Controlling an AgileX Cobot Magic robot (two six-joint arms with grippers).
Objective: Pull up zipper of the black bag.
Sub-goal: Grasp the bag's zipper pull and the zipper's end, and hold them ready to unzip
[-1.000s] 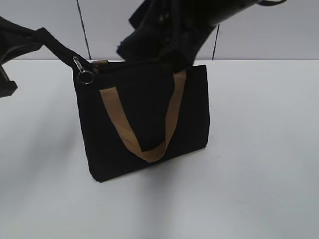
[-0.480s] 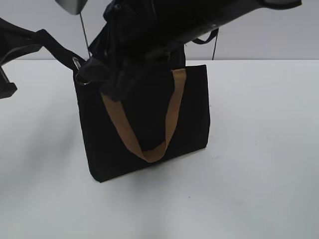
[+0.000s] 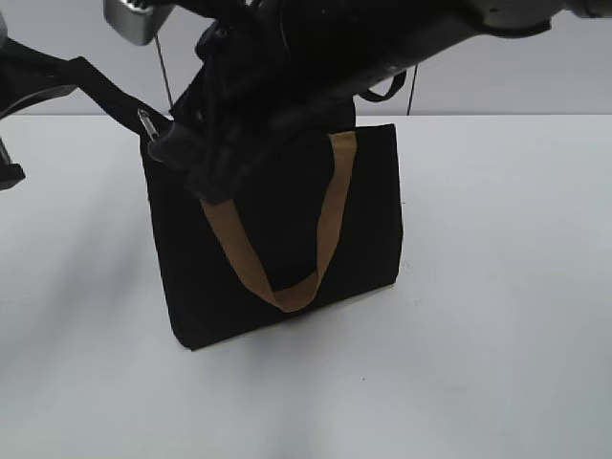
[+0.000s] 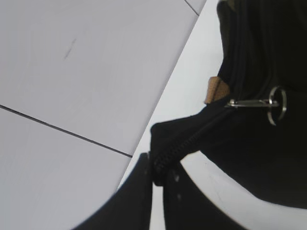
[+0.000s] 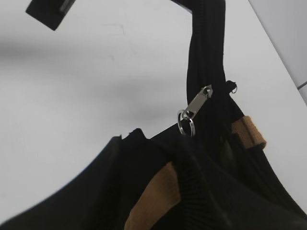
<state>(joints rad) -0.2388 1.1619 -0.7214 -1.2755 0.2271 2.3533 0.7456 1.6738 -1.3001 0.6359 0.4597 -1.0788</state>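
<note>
The black bag (image 3: 277,239) stands upright on the white table, a tan handle hanging down its front. My left gripper (image 3: 53,76) is shut on the black end tail of the zip track (image 4: 160,165) and holds it out to the upper left. The zipper pull (image 5: 197,102) with its ring sits at the bag's top left corner; it also shows in the left wrist view (image 4: 254,102). My right gripper (image 5: 148,146) is closed on the bag's top edge, its fingertips beside the ring. In the exterior view the right gripper (image 3: 186,153) covers that corner.
The white table (image 3: 497,316) spreads around the bag. A pale panelled wall (image 3: 535,76) stands behind. The right arm crosses over the bag's top from the upper right. A second tan handle end (image 4: 213,90) shows at the bag's far edge.
My right arm has swung down and left across the bag's top to the zipper corner, now hiding the ring in the exterior view. The left gripper and bag stayed put.
</note>
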